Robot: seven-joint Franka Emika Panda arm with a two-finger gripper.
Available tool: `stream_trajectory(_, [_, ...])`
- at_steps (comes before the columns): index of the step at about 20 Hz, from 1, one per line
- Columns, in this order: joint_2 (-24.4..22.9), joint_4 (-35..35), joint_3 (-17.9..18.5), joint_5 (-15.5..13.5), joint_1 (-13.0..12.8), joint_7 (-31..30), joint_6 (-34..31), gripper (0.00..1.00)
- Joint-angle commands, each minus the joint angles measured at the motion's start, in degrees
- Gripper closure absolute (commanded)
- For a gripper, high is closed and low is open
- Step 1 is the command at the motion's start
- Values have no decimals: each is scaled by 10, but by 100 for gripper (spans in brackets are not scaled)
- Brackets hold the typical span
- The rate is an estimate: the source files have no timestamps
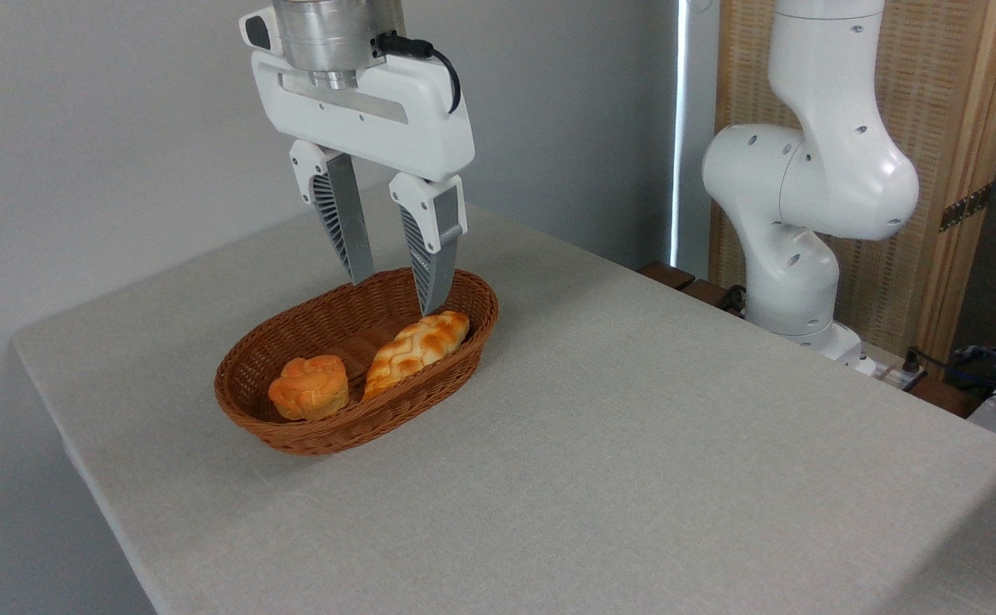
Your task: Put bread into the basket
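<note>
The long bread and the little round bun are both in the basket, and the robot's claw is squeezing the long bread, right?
Not quite. In the camera view the gripper is open above the braided loaf, not squeezing it. Loaf and round bun do both lie in the wicker basket.

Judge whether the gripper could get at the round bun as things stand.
Probably yes. The gripper hangs open above the basket, and the bun lies uncovered at the near end. The bread beside it might crowd one finger.

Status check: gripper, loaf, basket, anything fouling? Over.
Gripper open, empty, poised over the basket's far end. Bread lying inside the basket along its right wall, beside a small bun. Nothing in the way.
</note>
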Motion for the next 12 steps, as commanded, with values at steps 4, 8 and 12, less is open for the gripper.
stream_trajectory(4, [12, 40, 37, 10, -10, 70, -25, 0])
stream_trajectory(8, [8, 28, 58, 24, -40, 74, -13, 0])
stream_trajectory(12, [5, 13, 66, 24, -59, 73, 7, 0])
